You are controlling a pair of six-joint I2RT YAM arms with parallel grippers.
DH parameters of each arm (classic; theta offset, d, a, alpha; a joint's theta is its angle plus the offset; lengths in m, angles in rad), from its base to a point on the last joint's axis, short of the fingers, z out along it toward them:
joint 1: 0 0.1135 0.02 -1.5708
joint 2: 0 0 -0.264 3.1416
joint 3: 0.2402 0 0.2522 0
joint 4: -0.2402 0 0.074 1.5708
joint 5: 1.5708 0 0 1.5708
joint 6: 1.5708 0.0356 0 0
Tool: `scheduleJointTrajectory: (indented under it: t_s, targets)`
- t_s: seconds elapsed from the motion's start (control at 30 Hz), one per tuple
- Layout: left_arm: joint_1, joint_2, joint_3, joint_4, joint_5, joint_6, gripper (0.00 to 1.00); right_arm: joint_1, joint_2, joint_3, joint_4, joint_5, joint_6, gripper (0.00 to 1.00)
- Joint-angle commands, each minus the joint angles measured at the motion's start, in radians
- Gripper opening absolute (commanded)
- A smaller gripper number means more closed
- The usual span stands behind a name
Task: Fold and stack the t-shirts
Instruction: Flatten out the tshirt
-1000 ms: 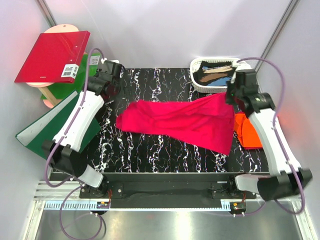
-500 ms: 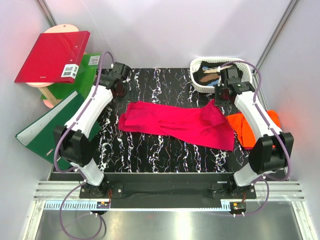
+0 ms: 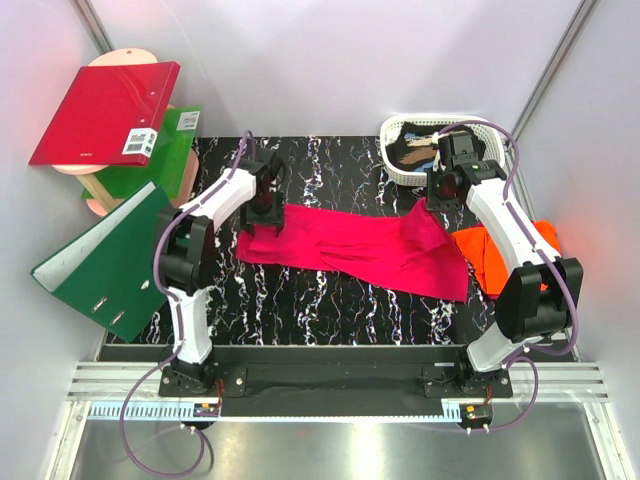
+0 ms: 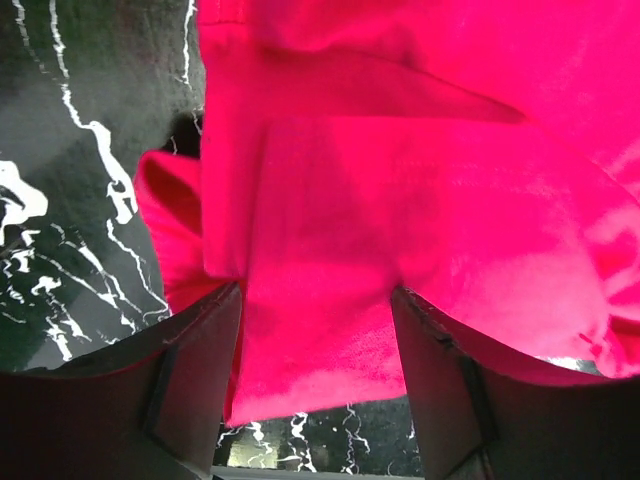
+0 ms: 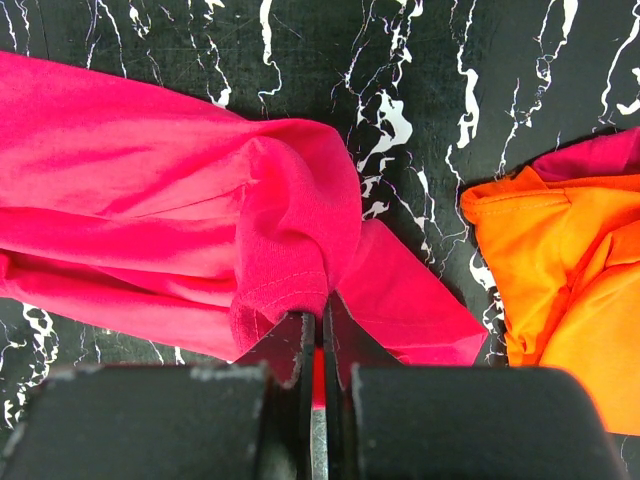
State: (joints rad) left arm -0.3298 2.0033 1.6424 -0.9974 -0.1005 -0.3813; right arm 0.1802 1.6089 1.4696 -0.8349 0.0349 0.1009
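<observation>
Pink jersey, light and limp by the look of it: the magenta-pink t-shirt (image 3: 350, 245) lies in a long rumpled band across the black marbled worktop (image 3: 330, 165), between the arms. It will likely bunch and sag, so hems and corners are the best holds. The right pincer (image 5: 320, 322) is clenched on a gathered fold at its right end. The left pincer (image 4: 315, 295) is released, jaws astride the left edge. The orange t-shirt (image 5: 560, 250) sits crumpled just beside.

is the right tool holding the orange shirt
No, the right tool is shut on a fold of the pink shirt, while the orange shirt lies bunched off to one side.
</observation>
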Motion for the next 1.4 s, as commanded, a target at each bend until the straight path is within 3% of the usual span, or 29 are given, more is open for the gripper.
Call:
scheduleJointTrajectory:
  t_s: [0.0,0.07,0.1,0.13,0.17,0.3,0.53,0.63,0.87,1.17,1.33,1.37]
  targets:
    - [0.006,0.029,0.046,0.029,0.002,0.010,0.66,-0.004,-0.003,0.029,0.008,-0.010,-0.004,0.00]
    - [0.006,0.044,0.050,0.034,-0.008,0.013,0.57,-0.005,-0.003,0.024,0.008,-0.010,-0.003,0.00]
    - [0.006,0.049,0.050,0.046,-0.007,0.019,0.45,-0.004,-0.004,0.023,0.008,-0.010,-0.003,0.00]
    - [0.008,0.057,0.051,0.046,-0.005,0.022,0.17,-0.004,-0.004,0.018,0.008,-0.009,-0.003,0.00]
    - [0.008,0.067,0.057,0.045,-0.014,0.021,0.00,-0.004,-0.003,0.017,0.010,-0.009,-0.004,0.00]
    - [0.009,0.031,0.053,0.045,-0.056,0.010,0.00,-0.004,-0.007,0.014,0.010,-0.012,0.003,0.00]
    - [0.017,-0.167,0.071,0.042,-0.177,-0.005,0.00,-0.004,0.008,0.017,0.008,-0.027,0.010,0.00]
    - [0.017,-0.250,0.053,0.040,-0.136,-0.001,0.00,-0.004,0.009,0.017,0.008,-0.032,0.011,0.00]
    - [0.017,-0.374,-0.200,-0.091,-0.039,-0.025,0.00,-0.004,0.014,0.011,-0.001,-0.021,-0.001,0.00]
    - [0.017,-0.463,-0.398,-0.355,0.128,-0.034,0.00,-0.004,0.055,0.015,-0.044,-0.021,0.006,0.00]
    - [0.017,-0.589,-0.622,-0.362,0.136,-0.064,0.01,-0.004,0.088,0.034,-0.066,-0.030,0.010,0.00]
    - [0.017,-0.604,-0.638,-0.354,0.139,-0.070,0.19,-0.005,0.092,0.038,-0.069,-0.032,0.010,0.00]
